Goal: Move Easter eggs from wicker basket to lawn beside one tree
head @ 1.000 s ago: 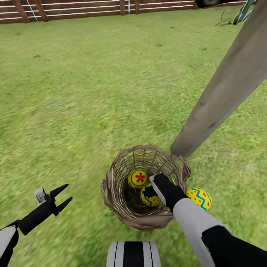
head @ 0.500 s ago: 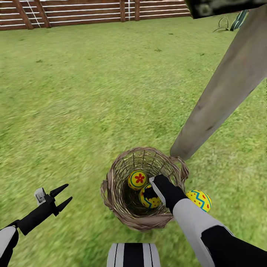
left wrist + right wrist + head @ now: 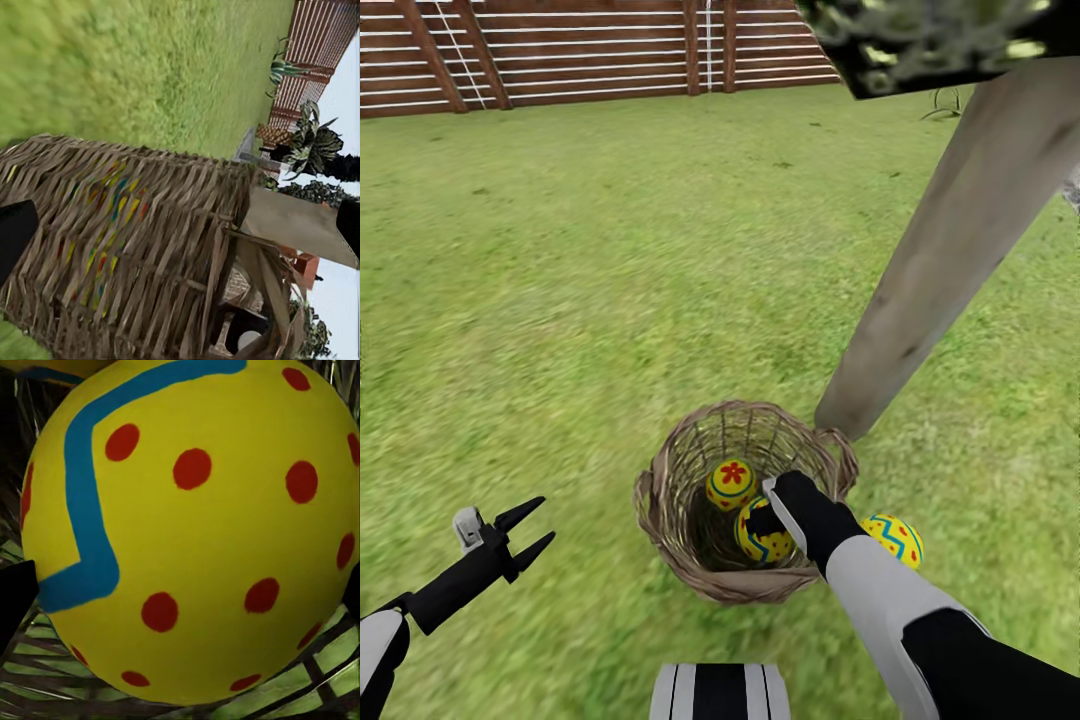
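The wicker basket (image 3: 660,505) stands on the lawn (image 3: 580,280) at the foot of the tree trunk (image 3: 950,250). Inside it lie the flower egg (image 3: 731,484) and the red-dotted egg (image 3: 760,542). My right gripper (image 3: 765,520) reaches into the basket and is shut on the dotted egg (image 3: 195,532), which sits between its dark fingertips (image 3: 15,600). The zigzag egg (image 3: 895,540) lies on the grass just outside the basket, near the trunk. My left gripper (image 3: 530,530) hangs open over the grass to the left of the basket, facing the woven wall (image 3: 135,247).
A brown slatted fence (image 3: 560,50) closes the lawn at the back. A dark mottled leaf panel (image 3: 930,40) of the tree hangs at the top right. Open grass spreads left of and beyond the basket.
The whole view has shifted: more fence and leaf panel show, and the basket looks slightly smaller. The dotted egg has kept its place at my right gripper. The left arm has not moved.
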Motion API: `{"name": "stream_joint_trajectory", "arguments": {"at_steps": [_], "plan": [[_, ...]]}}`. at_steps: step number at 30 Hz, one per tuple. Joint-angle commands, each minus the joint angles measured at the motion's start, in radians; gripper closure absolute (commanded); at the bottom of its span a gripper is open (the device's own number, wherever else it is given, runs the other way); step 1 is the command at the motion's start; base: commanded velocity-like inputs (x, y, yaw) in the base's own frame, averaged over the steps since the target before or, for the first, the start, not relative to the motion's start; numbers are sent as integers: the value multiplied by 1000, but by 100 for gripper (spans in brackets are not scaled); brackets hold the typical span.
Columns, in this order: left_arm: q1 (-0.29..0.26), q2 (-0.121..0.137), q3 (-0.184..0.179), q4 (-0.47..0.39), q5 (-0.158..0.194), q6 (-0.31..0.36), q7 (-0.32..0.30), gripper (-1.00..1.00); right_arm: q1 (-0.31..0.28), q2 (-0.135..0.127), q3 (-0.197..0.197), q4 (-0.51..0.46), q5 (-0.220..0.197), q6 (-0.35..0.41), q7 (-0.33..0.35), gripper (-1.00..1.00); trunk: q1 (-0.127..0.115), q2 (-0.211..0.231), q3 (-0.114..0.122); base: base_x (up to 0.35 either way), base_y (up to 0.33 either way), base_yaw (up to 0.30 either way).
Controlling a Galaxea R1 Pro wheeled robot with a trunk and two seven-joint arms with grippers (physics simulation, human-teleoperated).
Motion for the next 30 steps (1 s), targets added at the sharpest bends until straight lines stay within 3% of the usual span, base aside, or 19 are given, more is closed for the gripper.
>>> {"name": "stream_joint_trajectory", "arguments": {"at_steps": [1,14,17,21,27,28,30], "plan": [[-1,0,2,0,-2,5,-5,-100,0,0,5,-1,-6,4,-4,100,-1,0,3,-20,0,0],[-1,0,2,1,-4,5,-2,-100,0,0,5,-9,-1,4,3,100,-7,3,54,-1,0,0],[-1,0,2,0,-5,5,-2,-100,0,-3,5,-23,0,7,33,100,-8,4,65,0,0,0],[0,0,2,1,-5,5,-2,-100,0,-3,3,-73,0,79,72,100,-10,5,81,0,0,0],[-1,0,2,2,-5,5,-2,-100,0,-3,3,-78,-1,92,76,100,-12,6,104,0,0,0],[-1,0,2,2,-5,5,-2,-100,0,-3,3,-79,-1,92,84,100,-13,6,108,0,0,0],[-1,0,1,2,-6,5,-2,-100,0,-4,2,-95,0,98,171,100,-14,7,115,0,0,0]]}}
